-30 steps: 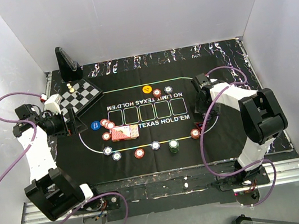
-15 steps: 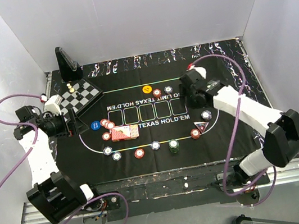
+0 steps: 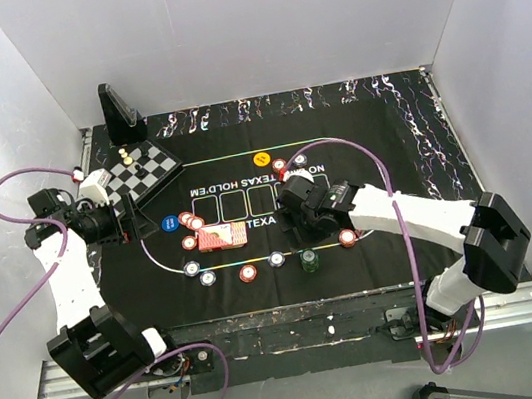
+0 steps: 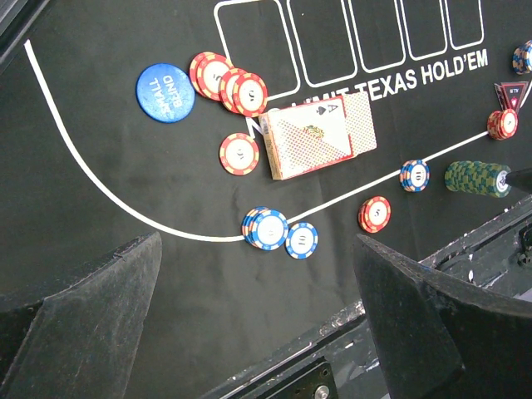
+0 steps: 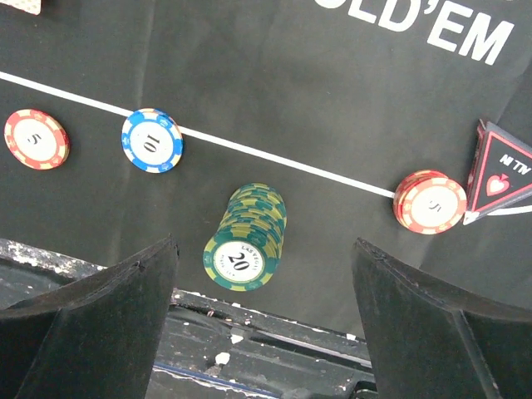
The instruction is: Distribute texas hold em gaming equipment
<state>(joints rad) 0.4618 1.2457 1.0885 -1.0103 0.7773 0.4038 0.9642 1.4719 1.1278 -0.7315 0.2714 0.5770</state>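
**Both grippers open, nothing held; poker kit spread on the mat**

- Green chip stack (image 5: 245, 237), top chip marked 20, stands upright just inside the mat's near edge. In the right wrist view it sits between the fingers with neither touching it.
- Along the white line: red chip stack (image 5: 430, 202) marked 5, touching the dark triangular marker (image 5: 499, 174). Toward the other side are a blue 10 chip (image 5: 152, 140) and then a red 5 chip (image 5: 36, 139).
- Card deck (image 4: 316, 133), red-patterned back up, sits mid-mat with a corner marked A showing. A single red chip (image 4: 238, 154) lies just beside it.
- Three overlapping red chips (image 4: 226, 76) lie next to the blue SMALL BLIND disc (image 4: 165, 91).
- Small blue-and-white stack (image 4: 264, 228) sits on the line's curve.
- Orange button (image 3: 261, 158) lies beyond the printed boxes.
- Right gripper (image 5: 264, 245): fingers spread wide, empty, over the green stack.
- Left gripper (image 4: 258, 241): fingers spread wide, empty, at the mat's left side, near the chessboard (image 3: 145, 168).
- Black mat (image 3: 416, 186) printed TEXAS HOLD'EM.
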